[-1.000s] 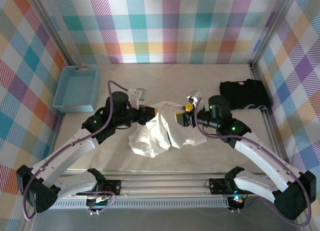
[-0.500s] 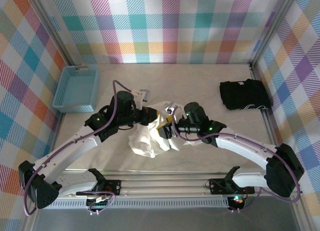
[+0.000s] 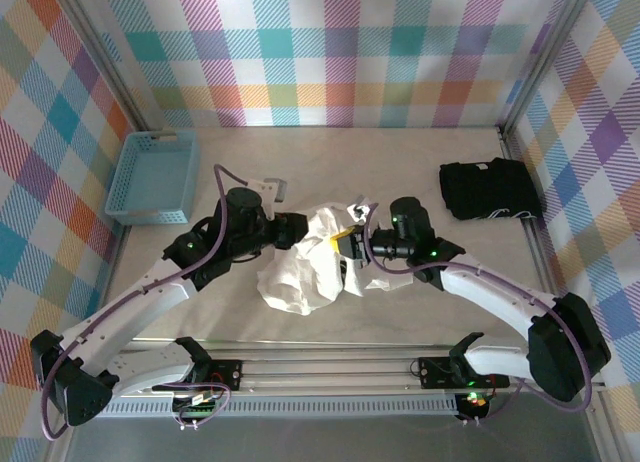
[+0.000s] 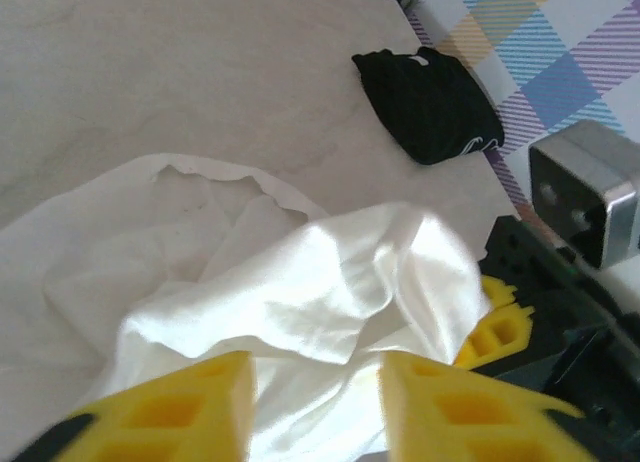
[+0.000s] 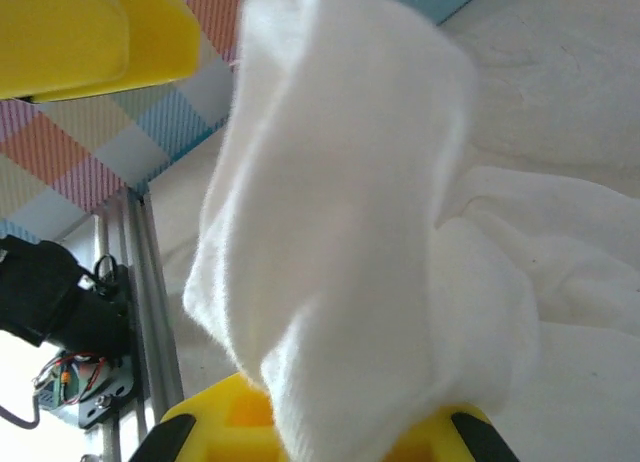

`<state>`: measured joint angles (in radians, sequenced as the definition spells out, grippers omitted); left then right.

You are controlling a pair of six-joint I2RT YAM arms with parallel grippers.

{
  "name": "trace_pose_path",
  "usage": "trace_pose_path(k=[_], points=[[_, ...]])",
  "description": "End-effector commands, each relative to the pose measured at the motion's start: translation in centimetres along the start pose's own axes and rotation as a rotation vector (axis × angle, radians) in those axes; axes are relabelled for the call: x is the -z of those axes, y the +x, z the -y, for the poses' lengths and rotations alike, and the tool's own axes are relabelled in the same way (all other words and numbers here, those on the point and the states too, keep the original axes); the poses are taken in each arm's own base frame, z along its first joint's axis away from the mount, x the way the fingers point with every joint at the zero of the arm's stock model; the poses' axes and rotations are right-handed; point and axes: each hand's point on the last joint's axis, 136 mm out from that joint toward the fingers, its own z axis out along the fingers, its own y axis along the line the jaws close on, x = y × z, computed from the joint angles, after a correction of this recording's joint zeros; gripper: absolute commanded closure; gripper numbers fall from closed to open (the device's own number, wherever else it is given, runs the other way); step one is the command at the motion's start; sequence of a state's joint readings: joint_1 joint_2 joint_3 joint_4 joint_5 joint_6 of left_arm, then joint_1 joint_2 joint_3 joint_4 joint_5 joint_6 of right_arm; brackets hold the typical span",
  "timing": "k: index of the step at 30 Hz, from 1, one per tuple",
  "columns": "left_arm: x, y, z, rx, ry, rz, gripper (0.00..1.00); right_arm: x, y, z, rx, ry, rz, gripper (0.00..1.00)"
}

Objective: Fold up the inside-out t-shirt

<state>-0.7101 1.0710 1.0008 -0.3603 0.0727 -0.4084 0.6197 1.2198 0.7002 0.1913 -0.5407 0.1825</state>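
Note:
The inside-out t-shirt (image 3: 300,277) is a white crumpled heap in the middle of the table. My right gripper (image 3: 347,244) is at its right upper edge, shut on a fold of the cloth. In the right wrist view that fold (image 5: 340,212) hangs across the right gripper (image 5: 270,232), between its yellow fingers (image 5: 90,32). My left gripper (image 3: 298,232) sits at the shirt's left upper edge. Its yellow fingers (image 4: 190,407) stand apart, so the left gripper (image 4: 315,402) is open, with wrinkled shirt (image 4: 300,282) lying beyond the gap. The right gripper's yellow finger (image 4: 495,327) shows just past the raised fold.
A blue basket (image 3: 155,177) stands at the back left. A black folded garment (image 3: 490,190) (image 4: 425,107) lies at the back right near the wall. Checked walls close in the table on three sides. An aluminium rail (image 3: 330,367) runs along the near edge.
The right gripper reached left into the shirt, shut on a fold, and drew back slightly right. The left gripper let go of the cloth and opened.

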Motion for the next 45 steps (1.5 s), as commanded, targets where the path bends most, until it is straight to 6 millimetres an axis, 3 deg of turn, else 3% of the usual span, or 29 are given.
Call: trace_pose_path(k=[1,6,12,21,24,27,30,35,39,45], points=[[-0.1,0.7,-0.9,-0.04,-0.015,0.002,0.52,1.1,-1.3,-2.4,0.028,-0.167,0.056,1.0],[-1.7,2.4,-1.3,-0.115,-0.003,-0.058,0.37,1.6,-1.3,-3.1,0.067,-0.216,0.044,1.0],[-4.5,3.6,-3.0,-0.177,-0.04,-0.122,0.31,2.8,-1.3,-3.4,0.112,-0.21,0.043,1.0],[-8.0,3.7,-1.3,-0.23,0.102,-0.134,0.28,3.3,-0.3,-3.1,0.117,-0.202,0.022,1.0],[-8.8,4.7,-0.2,-0.228,0.184,-0.181,0.37,3.3,-0.2,-2.8,0.115,-0.188,0.025,1.0],[-8.9,5.0,0.6,-0.215,0.241,-0.207,0.64,3.4,0.1,-2.1,0.104,-0.146,0.02,1.0],[-7.7,4.1,1.8,-0.181,0.304,-0.173,0.98,3.5,0.8,-0.4,0.074,-0.041,0.014,0.98],[-3.2,1.8,4.8,-0.118,0.47,-0.039,1.0,4.3,1.9,4.7,-0.061,0.266,-0.022,0.8],[-0.6,1.3,6.0,-0.109,0.544,0.017,1.0,4.8,1.8,5.8,-0.107,0.346,-0.02,0.74],[0.2,1.1,6.0,-0.092,0.555,0.043,1.0,6.2,1.6,6.7,-0.123,0.454,-0.074,0.65]])
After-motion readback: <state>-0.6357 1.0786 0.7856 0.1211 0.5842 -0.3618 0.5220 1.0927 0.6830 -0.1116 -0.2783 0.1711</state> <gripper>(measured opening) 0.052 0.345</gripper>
